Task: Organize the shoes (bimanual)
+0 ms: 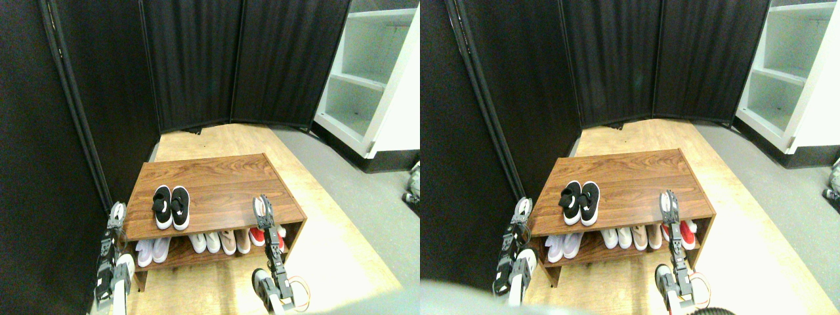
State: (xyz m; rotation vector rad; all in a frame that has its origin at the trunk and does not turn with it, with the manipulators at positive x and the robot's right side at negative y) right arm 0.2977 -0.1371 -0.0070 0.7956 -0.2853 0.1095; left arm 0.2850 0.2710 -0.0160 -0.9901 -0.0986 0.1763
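I'm seeing the black shoes sitting side by side on the shoe rack, toward its left front; my left gripper is hovering off the rack's left edge, my right gripper over its right front; I cannot tell either finger gap

Left manipulator: black limb segments with black joint blocks, ending in a dark gripper with pale tips. Right manipulator: same black build, with a thin orange cable loop beside its base.
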